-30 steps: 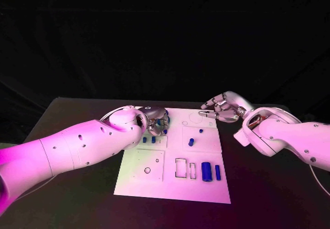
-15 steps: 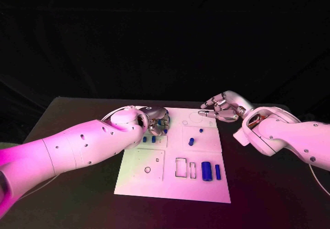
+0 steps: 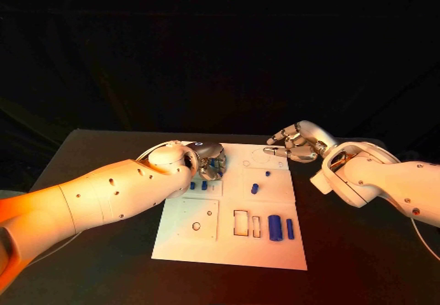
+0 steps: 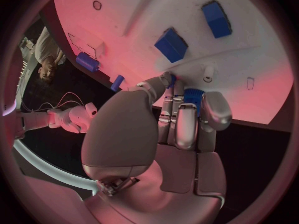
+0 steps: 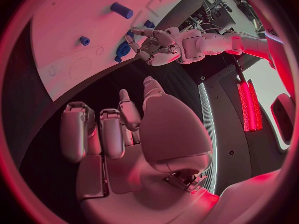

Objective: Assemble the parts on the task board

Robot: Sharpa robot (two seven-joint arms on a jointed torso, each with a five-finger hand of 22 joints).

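the left hand's fingers (image 4: 179,119) are curling in around a small blue part (image 4: 192,95), pinching it against the far left area of the task board (image 3: 234,244); in the left wrist view the blue piece is peeking out between the fingertips. in the head view the left hand (image 3: 207,159) is covering that spot, so the pinched part is barely showing there.

the right hand's fingers (image 5: 102,132) are lying loosely bent and a little apart, holding nothing; the right hand (image 3: 295,143) is hovering just off the board's far right corner, over the dark worktop (image 3: 367,254).

the left wrist view is showing two blue blocks (image 4: 171,44) lying on the white board close to the fingers. the head view is showing a pair of blue cylinders (image 3: 275,228) lying side by side at the near right of the board, and a smaller blue piece (image 3: 255,188) near its middle. the right wrist view is showing the left hand from across the board.

the surroundings behind the worktop are dark.
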